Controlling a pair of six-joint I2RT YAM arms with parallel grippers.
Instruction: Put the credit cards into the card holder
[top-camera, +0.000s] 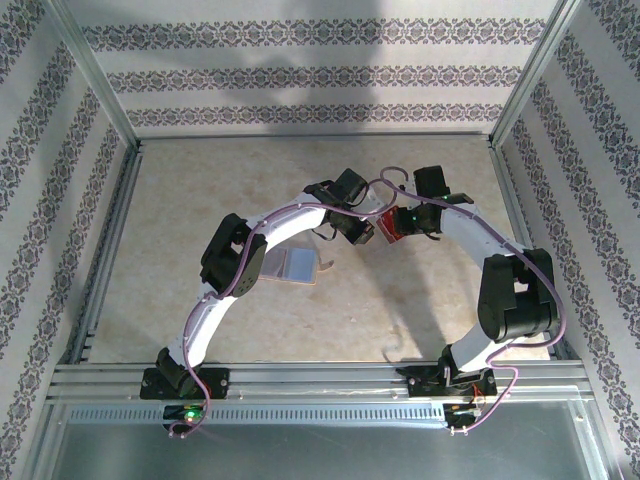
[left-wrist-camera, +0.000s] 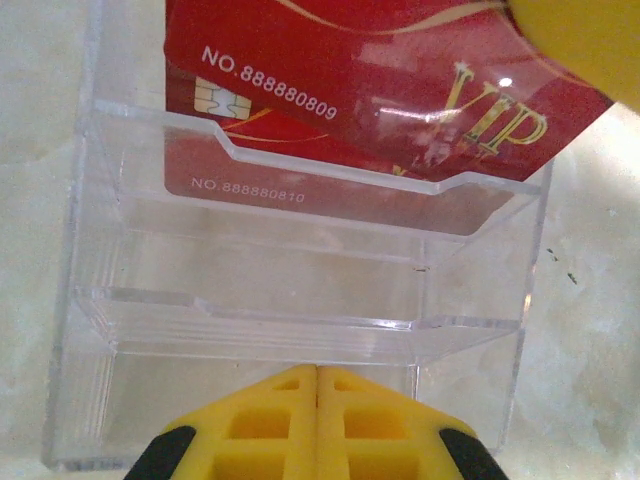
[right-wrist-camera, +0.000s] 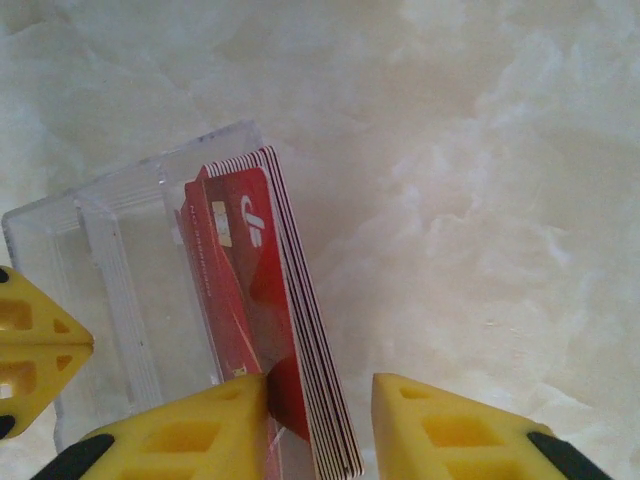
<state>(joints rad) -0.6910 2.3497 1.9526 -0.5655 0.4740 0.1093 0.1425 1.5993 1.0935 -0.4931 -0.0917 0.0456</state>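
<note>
A small tan rectangular wallet with a bluish clear sleeve (top-camera: 295, 265), the card holder, is seen lying flat on the pale marbled table (right-wrist-camera: 480, 150). It is left of and nearer than the two grippers, just beside the left arm and apart from the cards. The thin red rectangular credit cards (right-wrist-camera: 250, 260) are stacked on edge in the right-hand tier of a clear stepped acrylic stand (left-wrist-camera: 250, 290) at the middle of the table. In the left wrist view one card marked VIP in gilt (left-wrist-camera: 380, 90) is seen tilted above the tier's front wall, while another is seated behind that wall. The left gripper (left-wrist-camera: 317, 378) is held at the stand's near edge with its yellow fingers pressed together and nothing between them. The right gripper (right-wrist-camera: 320, 392) is placed over the near corner of the stack with its fingers apart. Its left finger (right-wrist-camera: 200, 425) is touching a red card, and a narrow gap is left between the stack and the other finger.
</note>
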